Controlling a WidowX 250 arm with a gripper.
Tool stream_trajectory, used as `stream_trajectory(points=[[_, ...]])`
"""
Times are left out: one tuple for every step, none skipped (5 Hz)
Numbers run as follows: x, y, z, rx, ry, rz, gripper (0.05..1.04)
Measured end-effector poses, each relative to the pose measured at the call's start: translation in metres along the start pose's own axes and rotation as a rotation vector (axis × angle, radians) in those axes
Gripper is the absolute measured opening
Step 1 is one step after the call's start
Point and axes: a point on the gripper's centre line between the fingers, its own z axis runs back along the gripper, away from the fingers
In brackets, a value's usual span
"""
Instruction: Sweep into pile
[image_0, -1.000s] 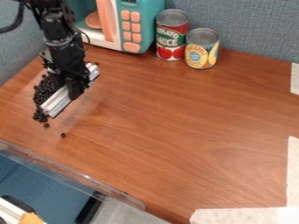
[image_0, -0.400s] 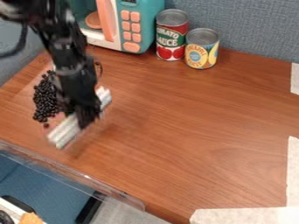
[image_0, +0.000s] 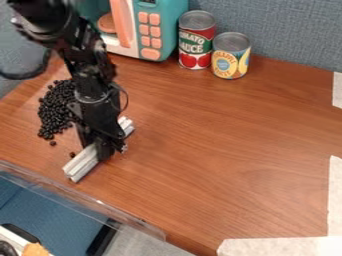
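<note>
At the left of the table, the black gripper hangs down, shut on a pale grooved bar that lies slantwise, from lower left to upper right. Small black beads form a pile to the upper left of the bar, partly behind the arm. One loose bead is beside the bar's upper left side, and another sits just below the pile.
A toy microwave stands at the back, with a red can and a yellow can to its right. A clear plastic edge borders the table's lower left; white tape marks the right side.
Gripper and bar have moved down and to the right, away from the pile. More of the beads are uncovered, and the loose bead near the front is now beside the bar.
</note>
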Motion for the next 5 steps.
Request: stream_trajectory(points=[[-0.002, 0.013, -0.001, -0.004, -0.032, -0.044, 0.378], [0.0, 0.03, -0.003, -0.01, -0.068, -0.062, 0.378], [0.0, 0.054, -0.004, -0.021, -0.107, -0.08, 0.378], [0.004, 0.067, -0.005, -0.028, -0.111, -0.086, 0.378], [0.01, 0.083, -0.008, -0.043, -0.119, -0.081, 0.378]])
